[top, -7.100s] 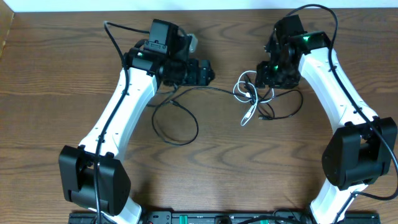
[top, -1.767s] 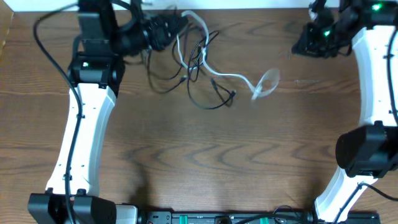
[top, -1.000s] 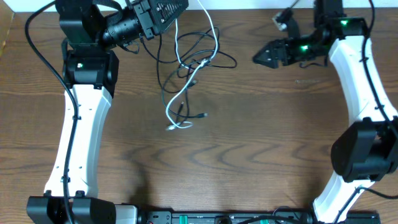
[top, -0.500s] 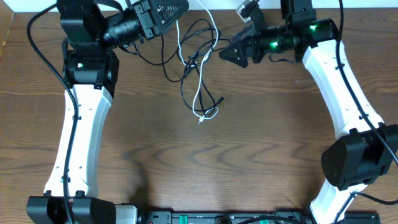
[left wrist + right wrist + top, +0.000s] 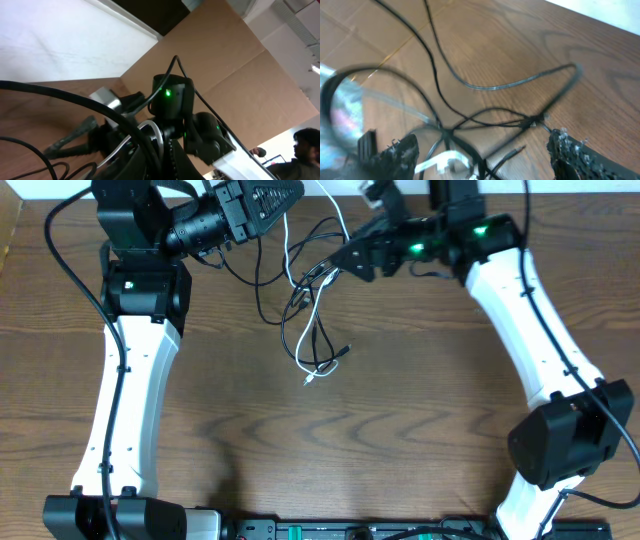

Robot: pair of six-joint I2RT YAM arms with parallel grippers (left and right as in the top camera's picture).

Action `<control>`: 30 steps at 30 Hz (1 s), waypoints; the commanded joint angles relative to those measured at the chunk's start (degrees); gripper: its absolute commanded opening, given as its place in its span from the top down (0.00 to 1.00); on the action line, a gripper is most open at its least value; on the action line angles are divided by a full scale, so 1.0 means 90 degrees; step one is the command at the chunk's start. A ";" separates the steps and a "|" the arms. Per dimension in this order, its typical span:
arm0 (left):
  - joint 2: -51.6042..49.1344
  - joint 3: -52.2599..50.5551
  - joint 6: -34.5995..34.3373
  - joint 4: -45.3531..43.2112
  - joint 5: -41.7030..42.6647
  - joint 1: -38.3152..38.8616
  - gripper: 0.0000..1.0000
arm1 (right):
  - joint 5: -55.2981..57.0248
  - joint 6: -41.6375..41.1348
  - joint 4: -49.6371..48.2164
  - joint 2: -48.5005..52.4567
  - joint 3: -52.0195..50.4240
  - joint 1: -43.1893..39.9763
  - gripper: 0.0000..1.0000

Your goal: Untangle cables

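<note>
- While the left gripper [image 5: 290,192] pinched the cables [image 5: 305,280] above the desk's [image 5: 400,430] far edge, they dangled, I judged, to loosen.
- Right gripper [image 5: 338,265] gaped empty, straddling them.

The cables [image 5: 303,298] are being hung above the table [image 5: 400,430] near its far edge, about midway between its left and right edges. They are being flanked by the left gripper [image 5: 285,194], behind and left of them, and the right gripper [image 5: 345,262], just right of them. Their loose ends are being trailed toward the table's middle.
</note>
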State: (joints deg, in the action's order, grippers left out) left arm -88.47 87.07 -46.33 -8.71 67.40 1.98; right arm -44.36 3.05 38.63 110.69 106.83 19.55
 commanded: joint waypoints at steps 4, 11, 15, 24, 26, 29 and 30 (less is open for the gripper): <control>0.0112 0.0119 0.0015 -0.0041 0.0129 0.0136 0.93 | 0.2824 -0.2977 -0.0607 -0.0095 0.0007 0.0372 0.33; 0.0117 0.0119 -0.0126 -0.0131 0.0029 0.0112 0.92 | 0.3725 -0.3813 -0.0605 0.0015 -0.0573 0.0376 0.41; 0.0117 0.0119 -0.0797 -0.0801 -0.0085 -0.0146 0.92 | 0.3920 -0.3815 -0.0641 0.0036 -0.1302 0.0238 0.41; 0.0117 0.0175 -0.2659 -0.2975 -0.0189 -0.0884 0.93 | 0.3883 -0.3859 -0.0891 0.0036 -0.2601 -0.0270 0.41; 0.0117 0.0204 -0.2725 -0.2973 -0.0206 -0.1022 0.92 | 0.3883 -0.3857 -0.0894 0.0036 -0.2759 -0.0323 0.40; 0.0114 0.0204 -0.2703 -0.2965 -0.0097 -0.1076 0.92 | 0.3699 -0.3657 -0.0894 0.0036 -0.2878 -0.0347 0.41; 0.0109 0.0204 -0.2628 -0.2917 -0.0027 -0.1066 0.93 | 0.3570 -0.3524 -0.0894 0.0036 -0.2878 -0.0345 0.42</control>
State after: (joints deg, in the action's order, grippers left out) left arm -88.31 87.20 -68.66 -34.79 66.02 -7.49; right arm -10.33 -30.70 30.76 110.91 81.45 16.43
